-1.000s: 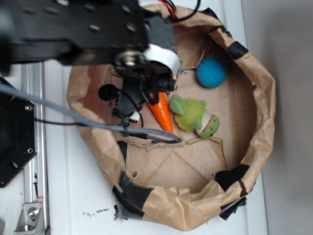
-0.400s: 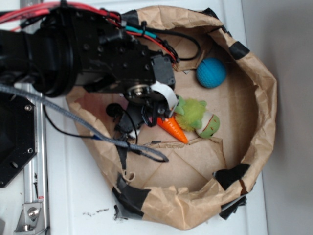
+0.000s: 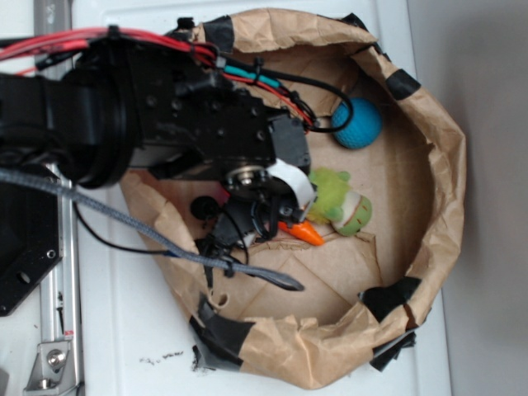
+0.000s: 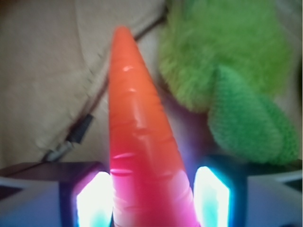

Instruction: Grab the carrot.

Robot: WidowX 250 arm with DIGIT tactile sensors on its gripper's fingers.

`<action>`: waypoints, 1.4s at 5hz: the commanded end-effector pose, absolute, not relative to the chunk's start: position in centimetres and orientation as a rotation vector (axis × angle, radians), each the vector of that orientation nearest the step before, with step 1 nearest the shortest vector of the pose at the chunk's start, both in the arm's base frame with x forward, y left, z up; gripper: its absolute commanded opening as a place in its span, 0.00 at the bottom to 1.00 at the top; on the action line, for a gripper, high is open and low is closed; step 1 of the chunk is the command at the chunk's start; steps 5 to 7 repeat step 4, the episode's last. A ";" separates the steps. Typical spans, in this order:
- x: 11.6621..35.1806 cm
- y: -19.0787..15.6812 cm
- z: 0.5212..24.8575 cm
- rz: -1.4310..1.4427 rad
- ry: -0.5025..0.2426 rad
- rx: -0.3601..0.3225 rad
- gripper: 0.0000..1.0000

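Note:
The glossy orange carrot (image 4: 142, 142) runs lengthwise between my two lit fingers, its pointed tip away from me and its thick end hidden. In the exterior view only the carrot's tip (image 3: 308, 235) pokes out from under the wrist. My gripper (image 4: 152, 191) is shut on the carrot, with the pads (image 4: 94, 201) close against its sides. From outside, the gripper (image 3: 280, 224) sits low inside the paper bag, just left of the plush toy.
A fuzzy yellow-green plush toy (image 3: 340, 203) lies right beside the carrot, its fur (image 4: 227, 61) close on the right. A blue ball (image 3: 356, 124) rests at the back. The crumpled brown paper bag wall (image 3: 441, 173) rings everything. A grey cable (image 3: 247, 272) trails across the front.
The arm has swung down and to the right across the bag. The carrot has gone with it, turning from nearly upright to pointing right, and has ended up against the plush toy.

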State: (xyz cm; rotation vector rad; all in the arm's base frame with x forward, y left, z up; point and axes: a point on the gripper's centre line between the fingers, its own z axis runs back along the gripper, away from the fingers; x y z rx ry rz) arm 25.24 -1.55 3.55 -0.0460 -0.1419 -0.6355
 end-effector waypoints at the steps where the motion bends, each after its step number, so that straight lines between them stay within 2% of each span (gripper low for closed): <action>1: 26.5 -3.1 8.3 -0.632 -0.239 -0.015 0.00; 2: 27.4 -2.6 13.3 -0.498 -0.234 -0.059 0.00; 3: 27.5 -1.3 17.8 -0.287 -0.238 -0.069 0.00; 4: 27.1 -1.1 18.5 -0.237 -0.206 -0.080 0.00; 7: 27.1 -1.1 18.5 -0.237 -0.206 -0.080 0.00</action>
